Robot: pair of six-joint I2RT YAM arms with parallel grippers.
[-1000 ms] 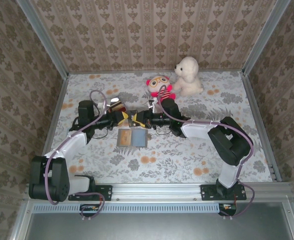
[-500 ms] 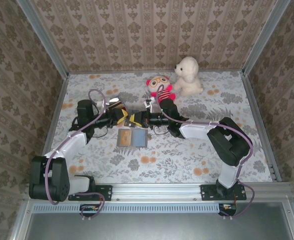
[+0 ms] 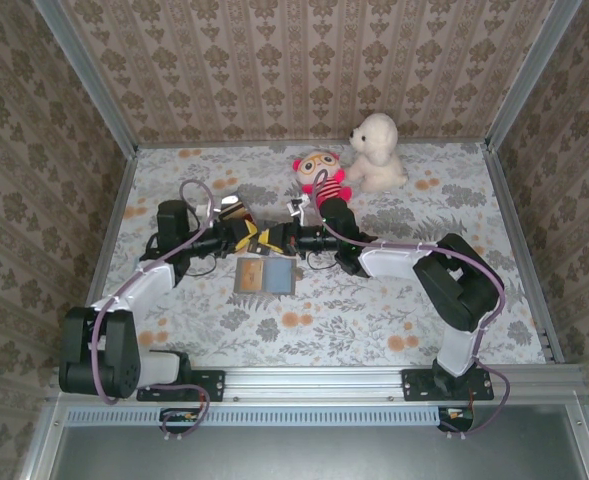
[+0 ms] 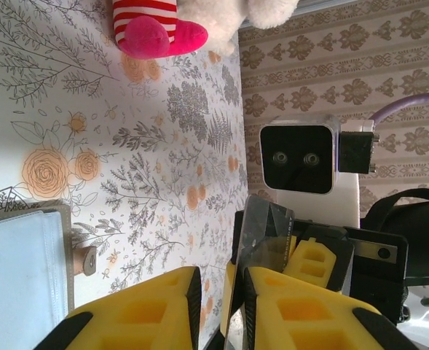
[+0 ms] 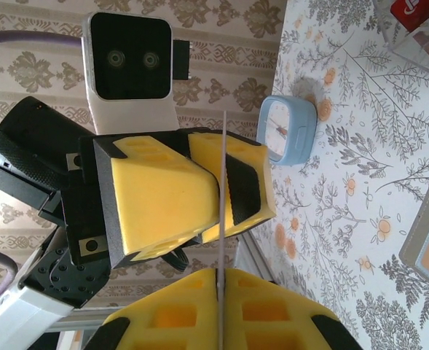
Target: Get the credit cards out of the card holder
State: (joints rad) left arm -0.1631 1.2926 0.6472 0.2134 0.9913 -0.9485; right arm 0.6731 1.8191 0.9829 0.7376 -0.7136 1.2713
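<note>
- Centre: right gripper (image 5: 220,281) clamps a thin dark shiny card (image 4: 261,233).
- Left gripper (image 4: 218,281) has jaws slightly apart around it.
- Flat grey card holder (image 3: 265,275) lies just below.

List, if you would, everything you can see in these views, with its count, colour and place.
plush dog: one, white, far side of the table, right of centre.
doll: one, red hat and striped top, just left of the plush dog.
clock: one, light blue, on the table beyond the left gripper.
card holder: one, grey, open flat, just nearer than the grippers.
gold-brown card: one, in the card holder's left leaf.
credit card: one, dark and shiny, between the two grippers.
red item: one, under clear plastic, cut off; unidentifiable.
tablecloth: one, white floral.
left gripper: yellow fingers either side of the credit card; grip unclear.
right gripper: yellow fingers, shut on the credit card.
</note>
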